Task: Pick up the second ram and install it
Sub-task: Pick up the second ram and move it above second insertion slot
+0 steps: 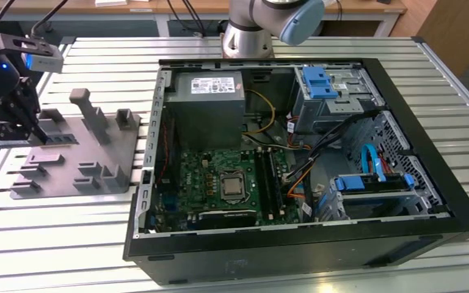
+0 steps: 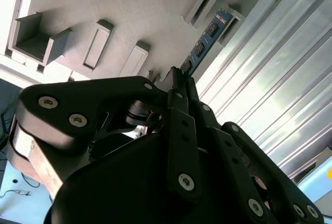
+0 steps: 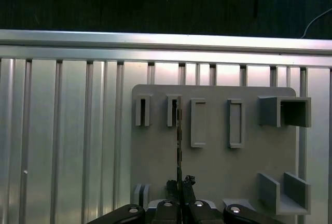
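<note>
In the second wrist view the second ram (image 2: 207, 36), a thin blue circuit stick, stands on edge and runs out from between my closed fingers. My gripper (image 2: 179, 76) is shut on its near end. Seen edge-on in the first wrist view, the ram (image 3: 179, 136) is a thin dark line from the gripper (image 3: 180, 185) to a slot of the grey holder (image 3: 218, 167). I cannot tell whether the stick still rests in the holder or is raised off it. At the exterior view's left, the gripper (image 1: 37, 137) hangs over the grey holder (image 1: 96, 155).
An open computer case (image 1: 430, 201) lies at the exterior view's right, with a grey power supply (image 1: 210, 91), a motherboard and its black memory slots (image 1: 267, 177). Blue drive brackets (image 1: 373, 183) and loose cables fill the case's right side. Everything rests on a slatted metal table (image 1: 55, 244).
</note>
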{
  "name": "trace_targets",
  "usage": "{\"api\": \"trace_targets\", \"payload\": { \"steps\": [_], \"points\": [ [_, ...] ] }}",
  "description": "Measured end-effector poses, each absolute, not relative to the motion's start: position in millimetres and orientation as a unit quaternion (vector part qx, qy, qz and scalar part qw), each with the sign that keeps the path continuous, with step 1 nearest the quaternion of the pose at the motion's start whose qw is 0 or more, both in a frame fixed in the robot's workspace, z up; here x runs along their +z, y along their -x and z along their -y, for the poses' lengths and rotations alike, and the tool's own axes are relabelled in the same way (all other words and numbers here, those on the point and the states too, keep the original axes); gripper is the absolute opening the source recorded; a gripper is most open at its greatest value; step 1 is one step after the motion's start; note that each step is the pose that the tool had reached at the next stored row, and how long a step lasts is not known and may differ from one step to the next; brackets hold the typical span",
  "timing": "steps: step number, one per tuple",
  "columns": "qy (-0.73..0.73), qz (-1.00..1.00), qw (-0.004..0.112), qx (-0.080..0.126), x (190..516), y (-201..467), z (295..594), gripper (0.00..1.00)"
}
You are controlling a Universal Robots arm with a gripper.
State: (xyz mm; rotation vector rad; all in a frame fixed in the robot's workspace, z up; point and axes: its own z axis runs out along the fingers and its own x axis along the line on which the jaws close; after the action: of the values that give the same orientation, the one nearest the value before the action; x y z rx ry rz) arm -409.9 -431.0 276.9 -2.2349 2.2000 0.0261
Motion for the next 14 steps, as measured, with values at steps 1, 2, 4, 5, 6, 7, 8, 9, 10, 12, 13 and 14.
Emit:
{"api": "trace_targets", "payload": {
  "steps": [1,2,4,5,6,7,8,9,10,12,13,14],
  "points": [
    [0.713,-0.702,0.003,0.008,277.4,409.9,431.0,0.14],
    [0.713,-0.701,0.003,0.008,278.1,409.9,431.0,0.14],
    [0.713,-0.701,0.003,0.008,279.5,409.9,431.0,0.14],
    [0.713,-0.701,0.003,0.008,280.4,409.9,431.0,0.14],
    [0.713,-0.702,0.003,0.008,281.3,409.9,431.0,0.14],
    [0.713,-0.702,0.003,0.008,282.4,409.9,431.0,0.14],
    [0.713,-0.702,0.003,0.008,283.5,409.9,431.0,0.14],
    [0.713,-0.701,0.003,0.008,284.5,409.9,431.0,0.14],
    [0.713,-0.702,0.003,0.008,285.5,409.9,431.0,0.14],
    [0.713,-0.701,0.003,0.008,287.2,409.9,431.0,0.14],
    [0.713,-0.702,0.003,0.008,287.8,409.9,431.0,0.14],
    [0.713,-0.701,0.003,0.008,288.3,409.9,431.0,0.14]
  ]
}}
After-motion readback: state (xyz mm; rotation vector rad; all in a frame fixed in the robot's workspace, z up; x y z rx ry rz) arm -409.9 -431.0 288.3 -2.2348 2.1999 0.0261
